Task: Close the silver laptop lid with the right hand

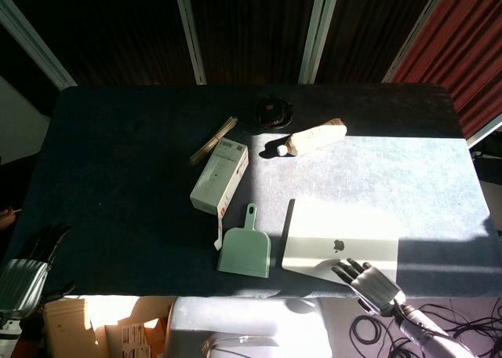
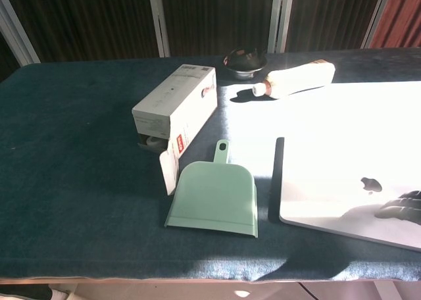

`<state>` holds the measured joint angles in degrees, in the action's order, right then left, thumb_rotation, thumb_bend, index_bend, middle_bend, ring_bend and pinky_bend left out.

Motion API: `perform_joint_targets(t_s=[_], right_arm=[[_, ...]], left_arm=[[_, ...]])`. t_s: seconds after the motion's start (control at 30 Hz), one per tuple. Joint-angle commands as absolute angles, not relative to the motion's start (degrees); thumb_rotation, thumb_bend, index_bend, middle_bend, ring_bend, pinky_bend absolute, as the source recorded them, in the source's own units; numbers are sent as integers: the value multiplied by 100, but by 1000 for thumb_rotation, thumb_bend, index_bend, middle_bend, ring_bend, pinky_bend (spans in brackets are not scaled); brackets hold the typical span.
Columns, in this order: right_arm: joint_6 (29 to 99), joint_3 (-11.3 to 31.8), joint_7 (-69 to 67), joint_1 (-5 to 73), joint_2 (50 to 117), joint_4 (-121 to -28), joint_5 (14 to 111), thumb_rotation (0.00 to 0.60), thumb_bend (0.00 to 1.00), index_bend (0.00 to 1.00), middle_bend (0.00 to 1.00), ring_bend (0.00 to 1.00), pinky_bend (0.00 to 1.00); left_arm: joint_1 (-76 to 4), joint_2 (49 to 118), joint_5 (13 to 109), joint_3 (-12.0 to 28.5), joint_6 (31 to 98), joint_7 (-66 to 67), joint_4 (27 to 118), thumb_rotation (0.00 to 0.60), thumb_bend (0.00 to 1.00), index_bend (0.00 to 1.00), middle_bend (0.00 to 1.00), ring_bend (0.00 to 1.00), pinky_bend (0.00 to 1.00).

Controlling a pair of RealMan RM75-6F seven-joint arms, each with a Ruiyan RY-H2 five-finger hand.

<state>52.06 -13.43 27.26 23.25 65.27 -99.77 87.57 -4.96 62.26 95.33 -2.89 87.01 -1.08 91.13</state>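
The silver laptop (image 1: 339,236) (image 2: 335,188) lies with its lid down flat at the table's front right, the logo facing up. My right hand (image 1: 370,283) (image 2: 402,206) rests with its fingers spread on the lid's near edge, holding nothing. My left hand (image 1: 35,252) hangs open off the table's front left corner, seen only in the head view.
A green dustpan (image 1: 246,248) (image 2: 215,196) lies just left of the laptop. Behind it are a white box (image 1: 219,175) (image 2: 176,102), a fallen white bottle (image 1: 312,136) (image 2: 296,78), a dark round dish (image 1: 273,109) (image 2: 245,61) and a bundle of sticks (image 1: 212,140).
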Motion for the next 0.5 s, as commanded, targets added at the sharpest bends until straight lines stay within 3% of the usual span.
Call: perform_joint_targets(t_s=[0.03, 0.27, 0.5], right_arm=[[5155, -1356, 2599, 2317, 6564, -9900, 8752, 600, 380, 0, 66, 38, 289], [5387, -1365, 2281, 2219, 6532, -9828, 8981, 600, 380, 0, 55, 30, 289], [7154, -1282, 1473, 1703, 6111, -9863, 9939, 600, 361, 0, 55, 27, 284]], left_arm=[[-496, 6227, 9535, -291, 8699, -108, 9112, 600, 30, 0, 53, 31, 132], [-488, 6232, 9552, -298, 8709, -97, 9112, 600, 30, 0, 53, 31, 132], [-480, 6229, 9562, -297, 8730, -122, 9102, 600, 30, 0, 53, 31, 132]])
